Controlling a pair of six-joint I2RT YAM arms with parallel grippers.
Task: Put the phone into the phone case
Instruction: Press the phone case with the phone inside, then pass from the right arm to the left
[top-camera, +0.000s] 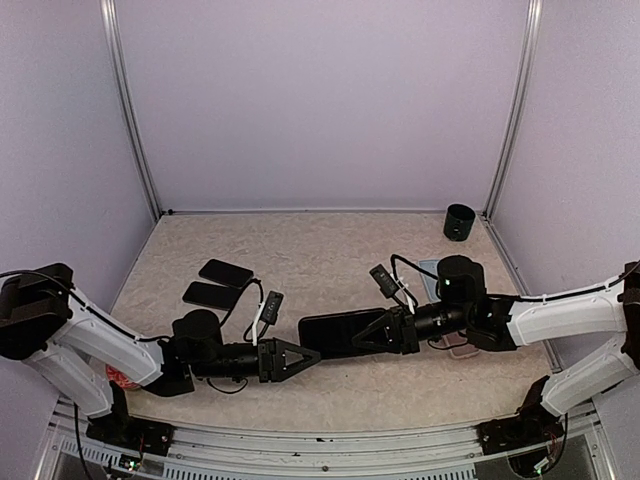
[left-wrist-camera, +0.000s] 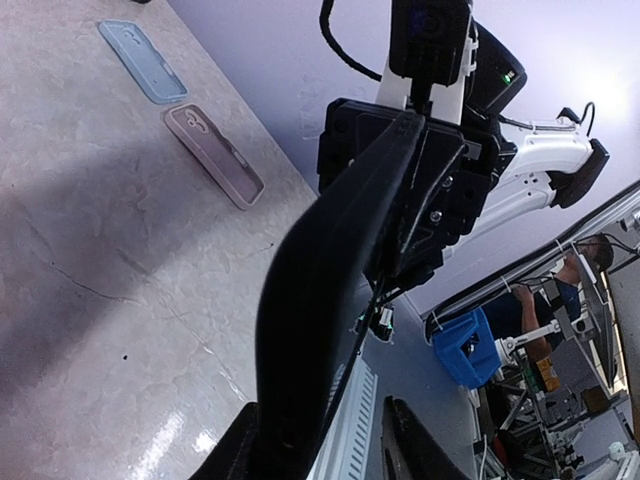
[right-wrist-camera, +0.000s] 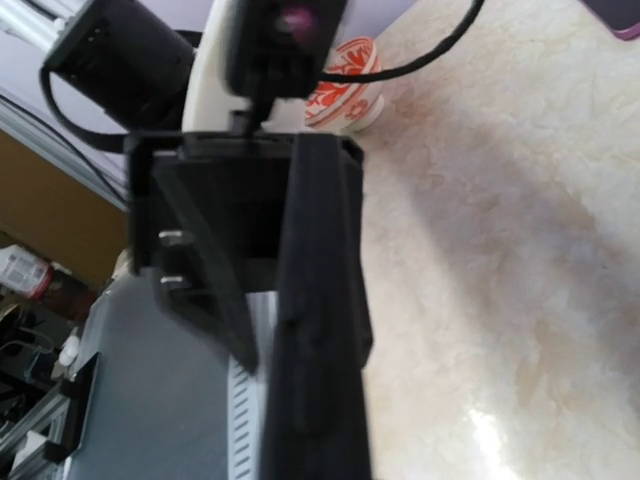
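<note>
A black phone (top-camera: 338, 332) hangs above the middle of the table, and I cannot tell whether it has a case on it. My right gripper (top-camera: 378, 333) is shut on its right end. My left gripper (top-camera: 312, 356) is open, with the phone's left end between its fingers. In the left wrist view the phone (left-wrist-camera: 330, 260) is edge-on, lying against the left finger (left-wrist-camera: 238, 452) and apart from the right finger (left-wrist-camera: 412, 442). In the right wrist view the phone (right-wrist-camera: 320, 330) fills the middle and hides my own fingers. A clear blue case (left-wrist-camera: 142, 62) and a pinkish case (left-wrist-camera: 215, 155) lie flat on the table.
Two more dark phones (top-camera: 225, 272) (top-camera: 208, 294) lie on the table at the left. A black cup (top-camera: 459, 221) stands at the back right corner. A red-and-white china bowl (right-wrist-camera: 345, 85) stands by the left arm's base. Metal frame posts line the walls.
</note>
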